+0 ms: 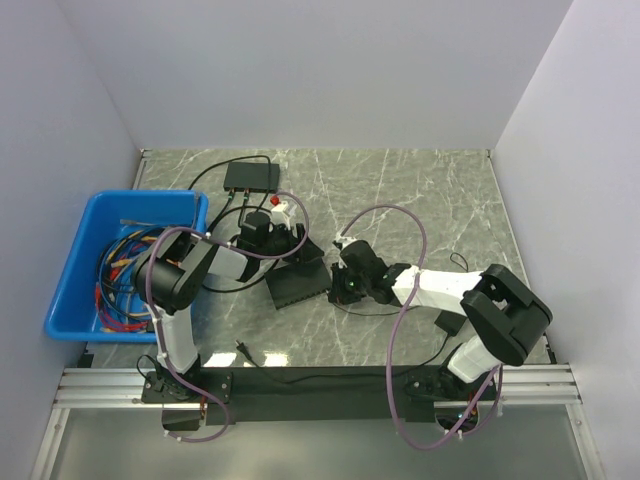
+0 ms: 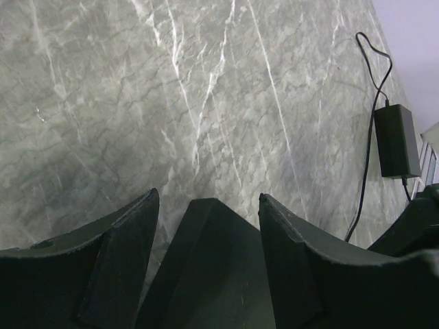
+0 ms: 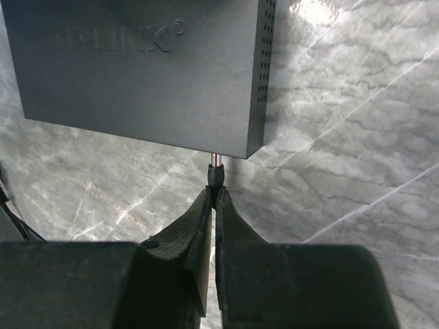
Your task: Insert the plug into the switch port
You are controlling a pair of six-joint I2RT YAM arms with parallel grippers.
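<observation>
My right gripper (image 3: 215, 193) is shut on the plug (image 3: 216, 175), a small black barrel with a metal tip. The tip meets the near edge of the black TP-LINK switch (image 3: 137, 75), close to its right corner. The switch port itself is hidden on that edge face. From above, the right gripper (image 1: 340, 285) sits at the right end of the switch (image 1: 297, 283), which lies tilted. My left gripper (image 1: 296, 250) is part open at the switch's far edge. In the left wrist view, a corner of the switch (image 2: 212, 267) stands between the left gripper's (image 2: 208, 196) fingers.
A blue bin (image 1: 75, 265) of coloured wires stands at the left. A smaller black box (image 1: 250, 178) with cables sits at the back. A black power adapter (image 2: 396, 140) with its thin cable lies at the right, near my right arm (image 1: 450, 322).
</observation>
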